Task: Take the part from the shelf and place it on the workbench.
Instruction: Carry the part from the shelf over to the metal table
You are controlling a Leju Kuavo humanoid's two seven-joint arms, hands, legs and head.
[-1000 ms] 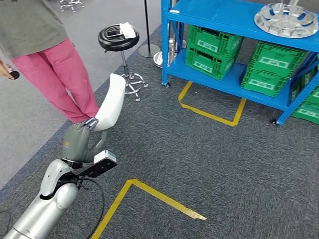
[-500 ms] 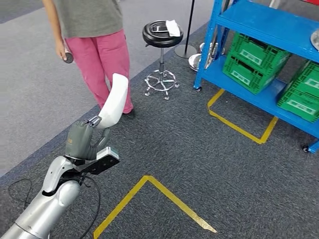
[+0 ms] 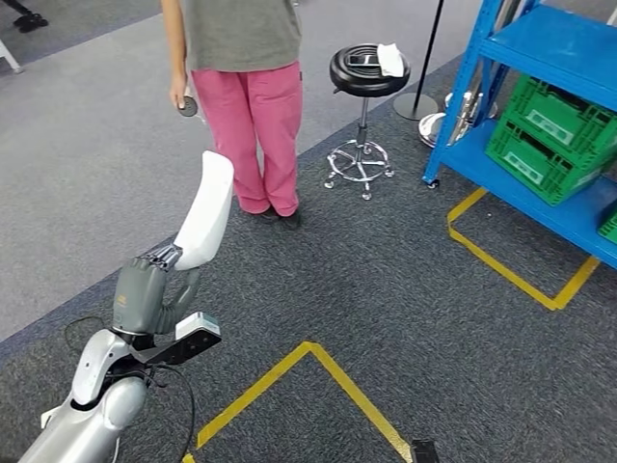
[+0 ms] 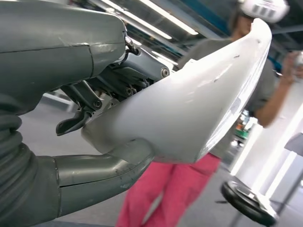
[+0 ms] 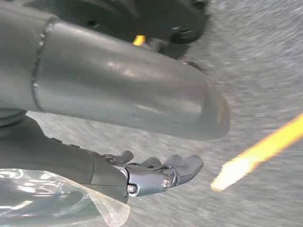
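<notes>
A: Left hand (image 3: 146, 289)?
B: Fingers clamped on the white part (image 3: 205, 212), held up above grey carpet (image 3: 408, 289).
A: Right hand (image 5: 143, 172)?
B: Fingers apart, holding nothing, above the carpet.

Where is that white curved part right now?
In the head view the white part is held up by the robot's left hand, at the left, just in front of a person in pink trousers.
</notes>
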